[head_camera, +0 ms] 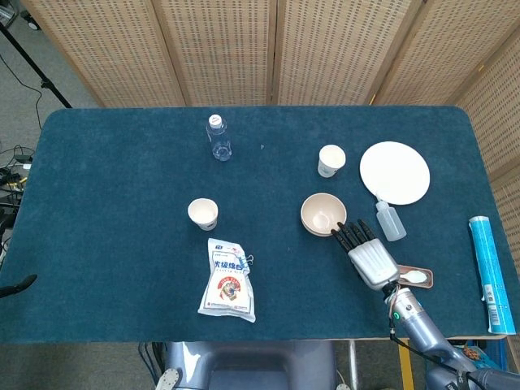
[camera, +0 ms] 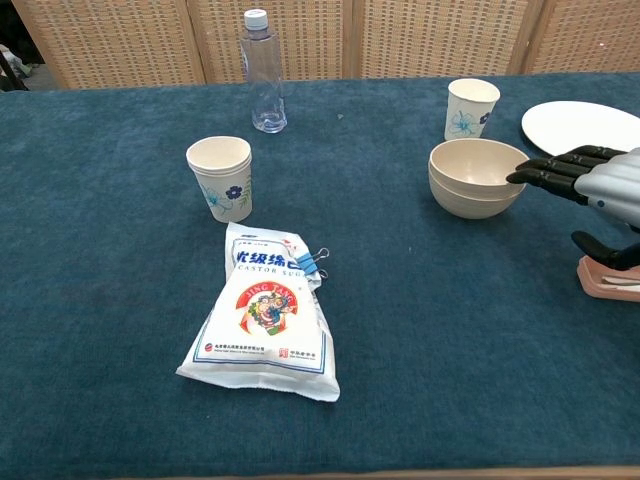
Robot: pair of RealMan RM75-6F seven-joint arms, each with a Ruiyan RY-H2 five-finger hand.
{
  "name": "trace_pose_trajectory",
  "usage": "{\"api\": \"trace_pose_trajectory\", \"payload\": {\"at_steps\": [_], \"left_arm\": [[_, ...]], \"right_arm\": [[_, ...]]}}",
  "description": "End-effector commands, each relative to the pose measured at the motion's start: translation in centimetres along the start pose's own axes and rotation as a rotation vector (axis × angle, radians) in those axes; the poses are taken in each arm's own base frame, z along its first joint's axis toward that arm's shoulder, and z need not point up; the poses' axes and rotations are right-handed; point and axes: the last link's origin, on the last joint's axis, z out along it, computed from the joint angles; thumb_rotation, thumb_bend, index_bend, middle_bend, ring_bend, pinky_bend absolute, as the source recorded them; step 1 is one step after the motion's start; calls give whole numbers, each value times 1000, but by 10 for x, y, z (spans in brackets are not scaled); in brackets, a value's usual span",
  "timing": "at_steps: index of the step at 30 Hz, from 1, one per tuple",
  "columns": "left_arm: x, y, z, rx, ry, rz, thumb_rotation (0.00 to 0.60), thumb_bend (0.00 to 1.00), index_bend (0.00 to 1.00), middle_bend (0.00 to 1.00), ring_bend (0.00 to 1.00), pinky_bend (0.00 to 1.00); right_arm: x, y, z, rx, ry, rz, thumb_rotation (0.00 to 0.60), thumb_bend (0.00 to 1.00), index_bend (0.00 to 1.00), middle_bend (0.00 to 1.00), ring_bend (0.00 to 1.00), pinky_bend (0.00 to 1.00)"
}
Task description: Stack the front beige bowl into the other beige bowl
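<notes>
The beige bowls [camera: 477, 177] sat already nested, one inside the other, just off the fingertips [camera: 522, 176] of our right hand [head_camera: 371, 257], which hung empty with fingers extended and slightly apart. We judged the stacking done, only the hand's retreat remaining. Beyond the hand stood a squeeze bottle [head_camera: 390, 220], a paper cup [camera: 471, 108] and a white plate [head_camera: 395, 173]. Our left hand was only just in view at the left edge.
</notes>
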Motion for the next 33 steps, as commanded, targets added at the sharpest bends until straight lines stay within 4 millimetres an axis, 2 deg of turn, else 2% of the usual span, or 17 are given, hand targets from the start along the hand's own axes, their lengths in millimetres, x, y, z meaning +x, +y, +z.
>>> {"api": "trace_pose_trajectory", "payload": {"at_steps": [1,16,21,25,26,28,29,30,31,33], "left_arm": [[1,0,0,1,2,-1,600,0,0,0,0,0],[3,-1,0,2,6,-6,600,0,0,0,0,0],[2,-2,-1,4,7,-6,600,0,0,0,0,0],[2,-1,0,3,6,-3,600,0,0,0,0,0],[2,-1,0,2,5,-3,600,0,0,0,0,0],[2,0,-1,0,4,-2,600,0,0,0,0,0],[2,0,-1,-1,3,-1,600,0,0,0,0,0],[1,0,-1,-3,2,0,600,0,0,0,0,0],[1,1,-1,-6,0,1,600,0,0,0,0,0],[0,2,-2,-11,-2,4,600,0,0,0,0,0]], "right_arm": [[-1,-1,1,0,0,0,600,644,0,0,0,0],[1,-6,3,4,13,6,600,644,0,0,0,0],[10,-6,2,9,53,22,600,643,0,0,0,0],[26,-4,-1,13,123,45,600,643,0,0,0,0],[29,-3,-3,14,139,48,600,617,0,0,0,0],[43,2,-10,11,206,64,600,406,0,0,0,0],[46,4,-13,10,225,68,600,215,0,0,0,0],[50,6,-16,6,248,70,600,73,0,0,0,0],[54,11,-22,-8,286,69,600,23,0,0,0,0],[59,17,-32,-30,344,64,600,0,0,0,0,0]]}}
